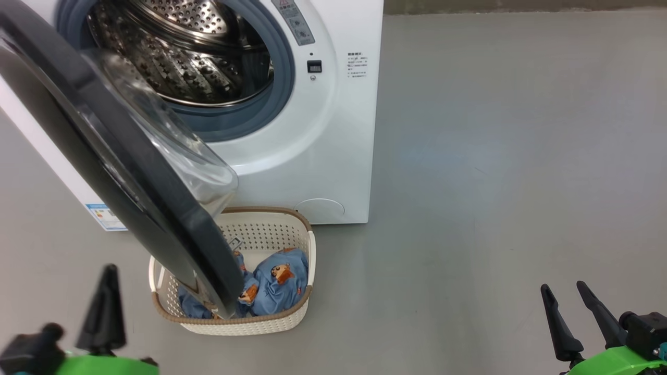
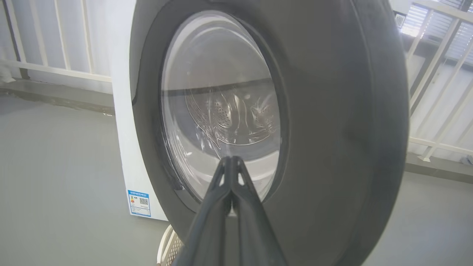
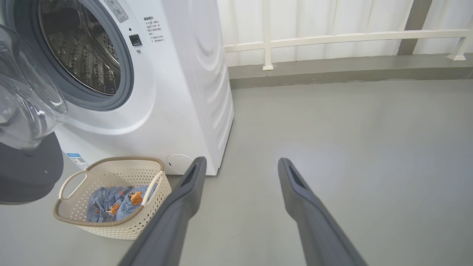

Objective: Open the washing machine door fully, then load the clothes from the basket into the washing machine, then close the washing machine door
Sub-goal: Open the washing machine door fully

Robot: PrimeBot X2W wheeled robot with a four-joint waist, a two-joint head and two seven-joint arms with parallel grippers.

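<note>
At the lower left of the head view, your left gripper [image 1: 109, 272] is sitting with its two fingers pressed tight together and nothing between them. Its wrist view shows the tips aiming at the outer face of the washing machine door [image 1: 177, 224], near the lower edge of the glass, though I cannot tell whether they are touching it.

You are working on the first step, because the door is hanging only partly open. It is swinging out from its hinge on the left and overhanging the left part of the basket [image 1: 260, 325], which is standing on the floor just in front of the washing machine [image 1: 323, 146]. The clothes [image 1: 279, 284] are lying in the basket, partly hidden behind the door's lower edge, and the drum [image 1: 193, 57] is looking empty.

Pushing on this outer face would likely close the door. The next move is probably calling for you to get behind the free edge and carry it further left, clear of the basket.

At the lower right, your right gripper [image 1: 563, 285] is hanging wide open and empty, well apart from everything.
</note>
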